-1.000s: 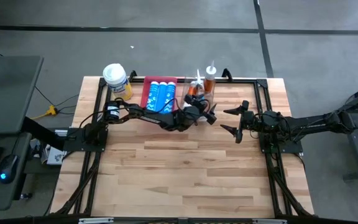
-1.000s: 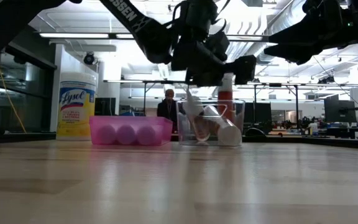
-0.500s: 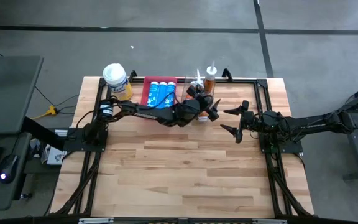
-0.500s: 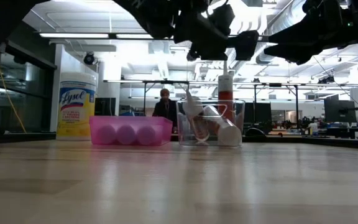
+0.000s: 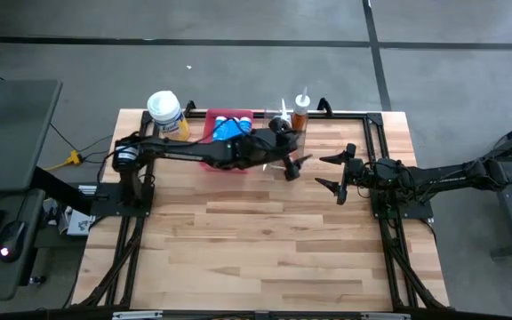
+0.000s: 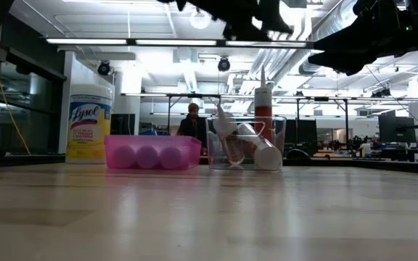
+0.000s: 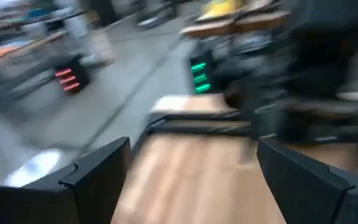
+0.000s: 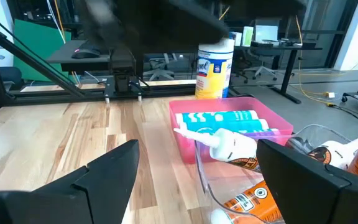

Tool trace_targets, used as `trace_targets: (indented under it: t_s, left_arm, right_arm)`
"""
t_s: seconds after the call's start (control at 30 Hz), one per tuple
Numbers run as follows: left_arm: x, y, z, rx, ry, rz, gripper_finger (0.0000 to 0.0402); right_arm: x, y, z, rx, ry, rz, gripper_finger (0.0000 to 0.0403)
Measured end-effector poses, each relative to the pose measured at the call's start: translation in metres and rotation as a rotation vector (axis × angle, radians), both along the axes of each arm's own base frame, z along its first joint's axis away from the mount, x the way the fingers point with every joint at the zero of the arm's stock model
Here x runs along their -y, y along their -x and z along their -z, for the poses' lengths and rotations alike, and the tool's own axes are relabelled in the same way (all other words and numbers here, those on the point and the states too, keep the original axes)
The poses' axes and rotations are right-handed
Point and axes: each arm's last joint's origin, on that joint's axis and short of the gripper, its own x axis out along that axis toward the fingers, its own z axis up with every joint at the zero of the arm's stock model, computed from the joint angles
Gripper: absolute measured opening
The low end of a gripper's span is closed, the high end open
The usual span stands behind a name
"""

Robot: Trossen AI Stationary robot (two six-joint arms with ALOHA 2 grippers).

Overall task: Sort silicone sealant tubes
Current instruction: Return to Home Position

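Observation:
Blue silicone sealant tubes lie side by side in a pink tray at the table's far side. Orange tubes lie in a clear bin beside it, one with its white nozzle over the bin's wall toward the tray. Another orange tube stands upright in the bin. My left gripper hangs open and empty above the bin's near side, at the top edge of the low view. My right gripper waits open, to the right of the bin.
A yellow wipes jar with a white lid stands left of the pink tray. A black frame runs along the table's far and side edges. The bare wooden tabletop lies on the near side.
My left gripper has risen from just above the clear bin to well above it and tipped up from slanting downward to nearly level, rolling somewhat. Its fingers have stayed open and empty. The tubes have not moved.

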Motion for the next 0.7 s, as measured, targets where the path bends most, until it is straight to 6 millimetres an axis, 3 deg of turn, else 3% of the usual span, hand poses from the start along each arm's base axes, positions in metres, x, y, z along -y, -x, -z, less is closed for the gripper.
trace_targets:
  t_s: [0.23, 0.4, 0.7]
  left_arm:
    - [0.013, 0.014, -0.010, -0.011, 0.108, 0.395, 0.0343]
    - [0.016, 0.035, -0.007, -0.004, 0.150, 0.462, 0.0343]
    - [0.023, 0.098, 0.012, 0.001, 0.190, 0.532, 0.0343]
  right_arm:
    - [0.000, 0.000, 0.000, 0.000, 0.000, 0.000, 0.0321]
    - [0.000, 0.000, 0.000, 0.000, 0.000, 0.000, 0.0321]
    - [0.000, 0.000, 0.001, -0.006, 0.000, 0.000, 0.0321]
